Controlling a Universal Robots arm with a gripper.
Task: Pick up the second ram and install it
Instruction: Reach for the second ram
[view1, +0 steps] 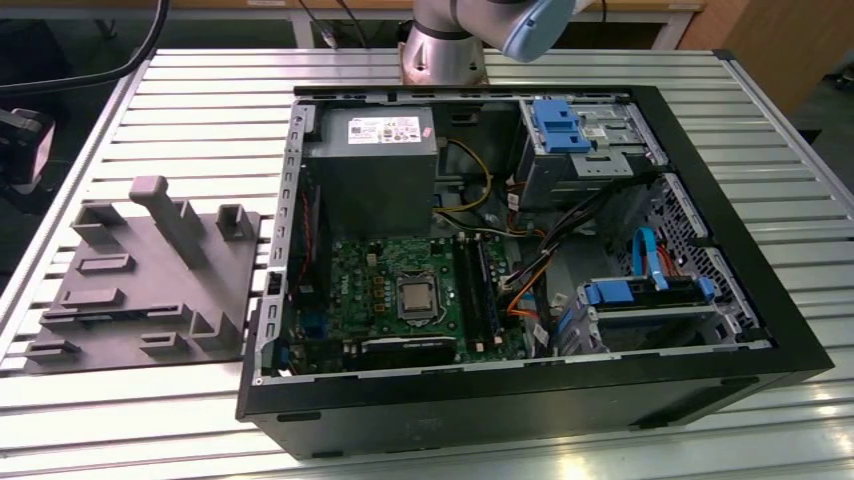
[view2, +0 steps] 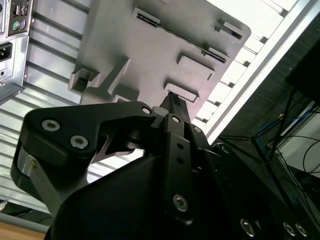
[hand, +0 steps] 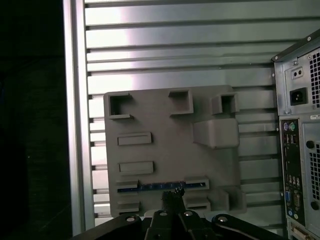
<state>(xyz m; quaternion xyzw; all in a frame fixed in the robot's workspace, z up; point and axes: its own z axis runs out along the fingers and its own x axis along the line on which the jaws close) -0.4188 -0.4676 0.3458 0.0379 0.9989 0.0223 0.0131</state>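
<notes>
Hovering above grey tray (hand: 165, 150) in the first wrist view: gripper (hand: 173, 194), jaws drawn close together, nothing held between them. Seated in long slot along one edge row of tray, flanked by raised blocks: second ram (hand: 150, 186), seen as a thin dark blue strip, apart from the fingertips. Resting on slatted table (view1: 200, 90) in the exterior view: same tray, just beside open computer case (view1: 534, 405) on the exterior view's left. Mounted inside case: motherboard (view1: 380, 285).
</notes>
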